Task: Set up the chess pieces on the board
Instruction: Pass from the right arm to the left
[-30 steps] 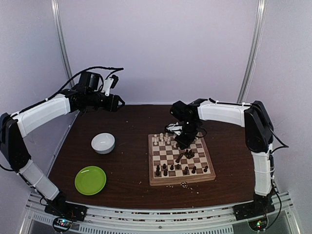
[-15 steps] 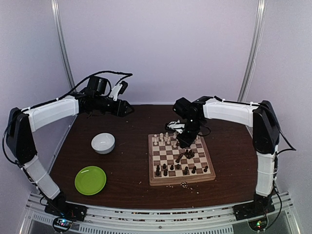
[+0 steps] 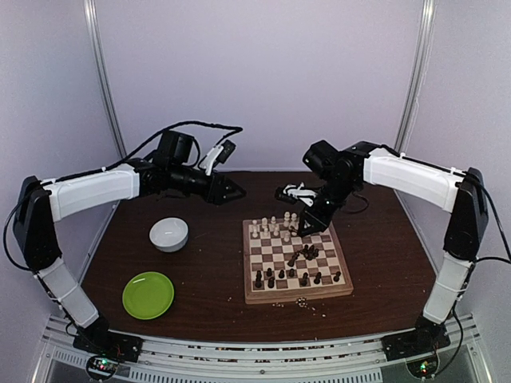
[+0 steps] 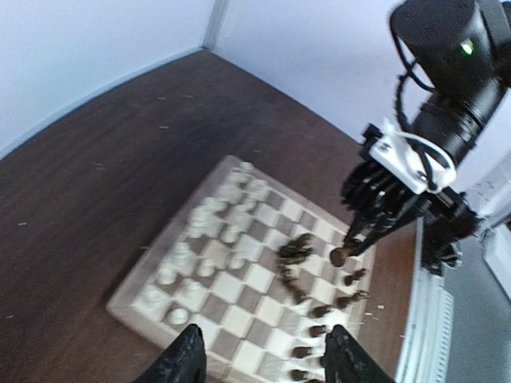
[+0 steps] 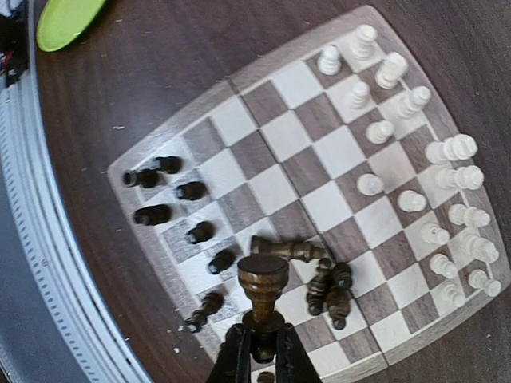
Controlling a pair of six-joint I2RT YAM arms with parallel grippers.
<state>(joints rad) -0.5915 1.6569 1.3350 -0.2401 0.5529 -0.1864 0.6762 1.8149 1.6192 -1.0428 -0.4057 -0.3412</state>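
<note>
Hard to make out: in the top view the right claw is a black mass and what it holds cannot be picked out; the right wrist view cuts its fingers off at the bottom edge; the left wrist view shows only the tips of the left claw.

Right claw: clamped on one dark piece, wide round end pointing away from the fingers; which chessman it is I cannot tell; it hangs clear above the board, over a heap of toppled dark men.

Left claw: jaws apart, nothing between them; in the air above the tabletop, left of the board's far end, aimed at the board.

Chess pieces: pale men stand along the far rows; dark men form a loose row near the near edge.

Against one second ago: the right claw has risen off the board's far right squares; the left arm has swung from the back-left corner toward the middle.

View differences: only the top view shows the white bowl; the green plate appears whole there and only as a corner in the right wrist view; the left wrist view shows the held piece side-on.
</note>
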